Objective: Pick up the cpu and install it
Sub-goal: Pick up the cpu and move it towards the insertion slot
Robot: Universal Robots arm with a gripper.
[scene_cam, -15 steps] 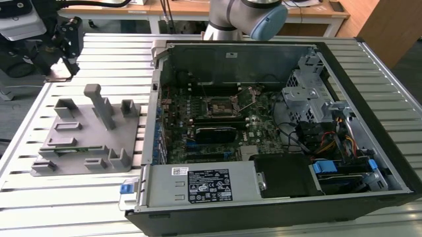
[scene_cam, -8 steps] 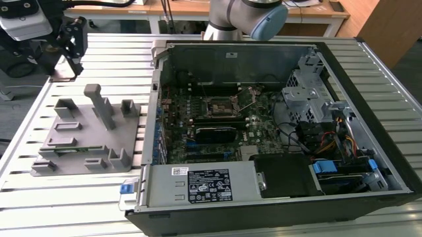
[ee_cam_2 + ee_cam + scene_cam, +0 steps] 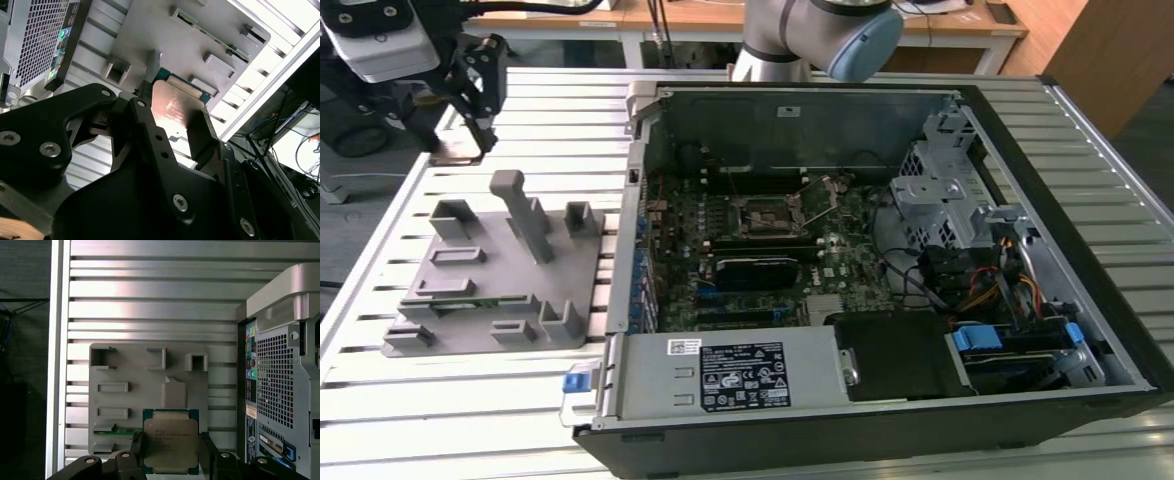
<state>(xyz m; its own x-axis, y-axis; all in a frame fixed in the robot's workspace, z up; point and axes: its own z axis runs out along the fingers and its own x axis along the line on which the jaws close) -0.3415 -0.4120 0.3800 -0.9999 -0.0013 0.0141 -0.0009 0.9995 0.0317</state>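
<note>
The cpu [image 3: 170, 442], a flat square chip with a silver top and a green rim, sits between the two black fingers [image 3: 207, 452] of my gripper [image 3: 171, 454], which is shut on it. In the second wrist view the cpu [image 3: 172, 107] is clamped by its edges in the gripper [image 3: 167, 125], lifted off the grey fixture [image 3: 200, 35]. In the exterior view the gripper [image 3: 464, 140] hangs with the cpu [image 3: 456, 153] above the table, beyond the fixture [image 3: 494, 270] at that view's left. The black-framed motherboard socket [image 3: 767, 215] lies inside the open computer case [image 3: 1067, 300].
The grey fixture [image 3: 130, 375] has upright blocks and shallow recesses, one holding a green strip [image 3: 117, 431]. The case wall [image 3: 280, 385] stands close beside the fixture. A slatted metal table [image 3: 480, 400] carries everything. Cables, drive cages and a power supply [image 3: 734, 375] crowd the case.
</note>
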